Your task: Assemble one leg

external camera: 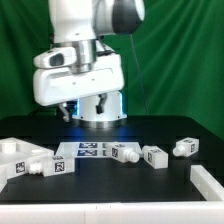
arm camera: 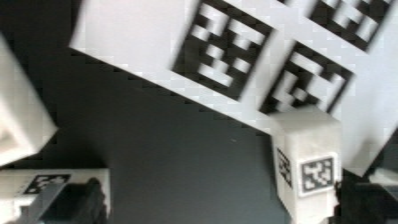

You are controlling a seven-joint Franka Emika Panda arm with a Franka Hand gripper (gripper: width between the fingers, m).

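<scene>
Several white legs with square tags lie on the black table in the exterior view: one (external camera: 125, 154) beside the marker board (external camera: 88, 150), two more (external camera: 155, 156) (external camera: 187, 147) towards that view's right, and one (external camera: 55, 167) on its left. My gripper (external camera: 84, 110) hangs well above the table by the marker board's front edge. In the wrist view one leg (arm camera: 311, 152) lies by the marker board's (arm camera: 214, 40) edge, close to one dark finger (arm camera: 379, 195). The other finger (arm camera: 71, 205) is far apart from it. The gripper (arm camera: 222, 208) is open and empty.
A large white part (external camera: 18, 152) lies at the exterior view's left, and another white piece (external camera: 210, 182) at its lower right. The arm's base (external camera: 100, 112) stands behind the marker board. In the wrist view a white part (arm camera: 18, 100) and a tagged piece (arm camera: 45, 184) sit by the far finger.
</scene>
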